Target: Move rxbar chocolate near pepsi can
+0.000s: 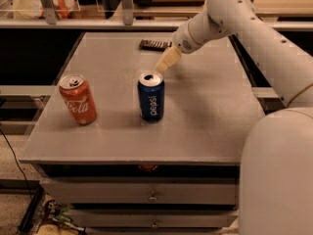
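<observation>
The fingers (168, 58) of the gripper (165, 63) show as one pale wedge; whether they are spread or pressed together I cannot tell. The gripper hangs above the bench (210, 111), tilted down to the left, between the rxbar chocolate (154, 44) lying flat near the far edge and the upright pepsi can (150, 97). The white arm (230, 13) reaches in from the right. A red Coca-Cola can (78, 100) stands well left of the pepsi can.
</observation>
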Robot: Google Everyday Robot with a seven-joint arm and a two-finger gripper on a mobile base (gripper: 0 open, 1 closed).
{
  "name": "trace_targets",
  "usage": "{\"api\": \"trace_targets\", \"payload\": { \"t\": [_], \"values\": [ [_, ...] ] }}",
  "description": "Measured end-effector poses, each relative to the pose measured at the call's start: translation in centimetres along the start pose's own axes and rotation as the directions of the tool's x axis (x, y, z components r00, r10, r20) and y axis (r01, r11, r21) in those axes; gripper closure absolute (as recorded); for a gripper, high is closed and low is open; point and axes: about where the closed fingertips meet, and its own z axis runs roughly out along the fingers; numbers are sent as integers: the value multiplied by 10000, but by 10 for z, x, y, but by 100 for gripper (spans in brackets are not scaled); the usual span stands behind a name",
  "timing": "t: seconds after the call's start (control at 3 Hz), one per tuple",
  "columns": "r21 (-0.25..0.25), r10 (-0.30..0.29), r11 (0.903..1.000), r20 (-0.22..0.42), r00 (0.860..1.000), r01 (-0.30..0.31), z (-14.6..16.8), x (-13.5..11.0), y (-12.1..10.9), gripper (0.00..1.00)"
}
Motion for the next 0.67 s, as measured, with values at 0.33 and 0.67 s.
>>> {"api": "trace_targets", "payload": {
  "t": [0.33, 0.67],
  "values": [
    [-68, 274, 9996, 50, 9996, -273, 19, -2, -4, 0],
    [-52, 737, 9973, 561, 9957, -736, 31, -2, -13, 0]
  ]
}}
